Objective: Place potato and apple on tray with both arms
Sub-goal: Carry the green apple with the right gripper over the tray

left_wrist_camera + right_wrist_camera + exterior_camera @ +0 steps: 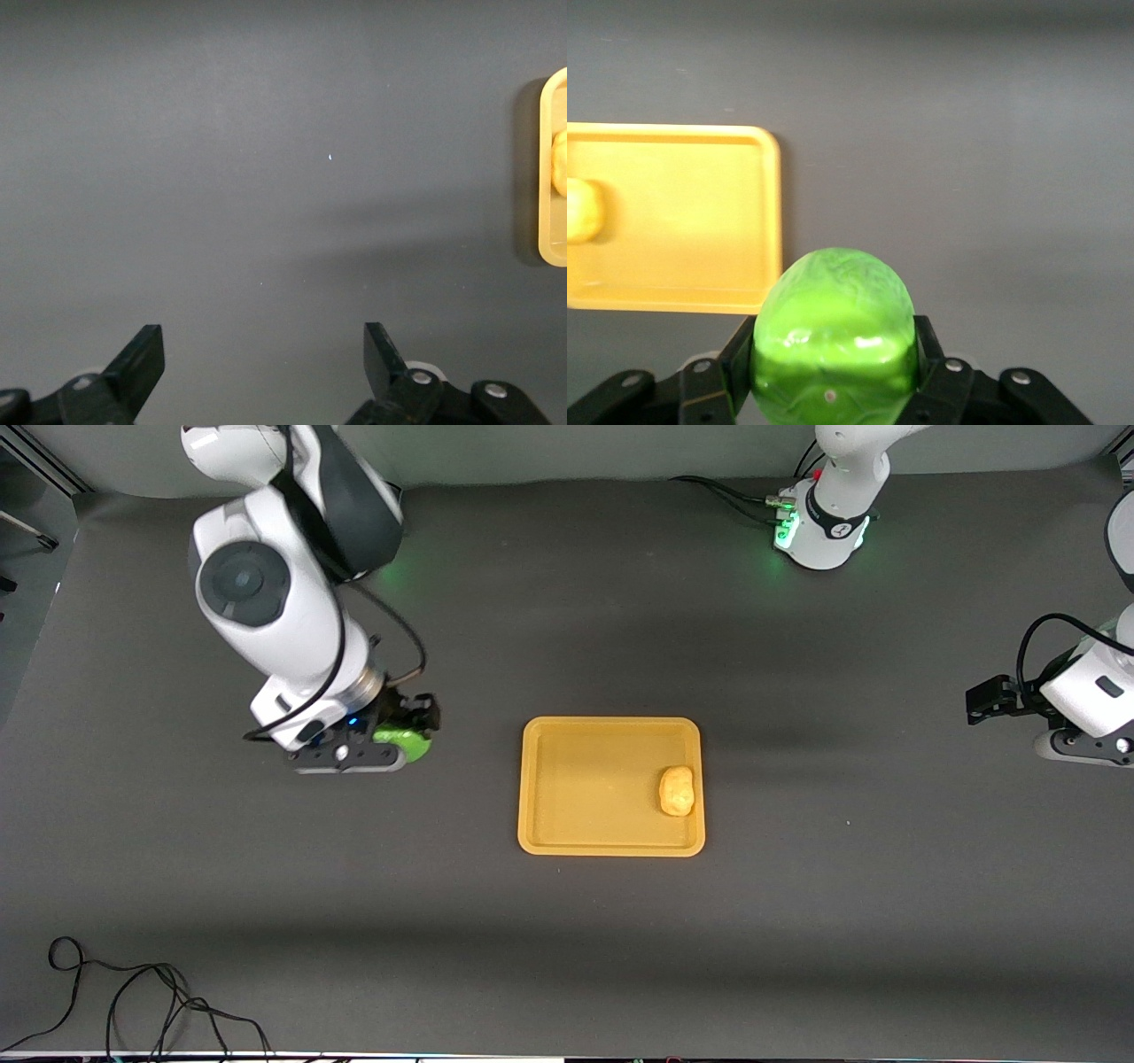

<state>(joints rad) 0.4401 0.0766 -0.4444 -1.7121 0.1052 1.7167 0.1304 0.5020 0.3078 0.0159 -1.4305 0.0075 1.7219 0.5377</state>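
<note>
The yellow-orange tray point(576, 797) lies mid-table with the tan potato point(677, 790) in it, at the end toward the left arm. My right gripper point(403, 740) is shut on the green apple point(406, 742) over the bare table, beside the tray toward the right arm's end. In the right wrist view the apple point(833, 332) fills the space between the fingers point(930, 354), with the tray point(682, 239) and potato point(580, 211) farther off. My left gripper point(264, 359) is open and empty over bare table toward the left arm's end; the tray point(551, 168) shows at that view's edge.
A black cable point(133, 1001) lies loose on the table near the front camera at the right arm's end. The left arm's base point(824, 522) stands at the table's back edge with cables beside it. The table cover is dark grey.
</note>
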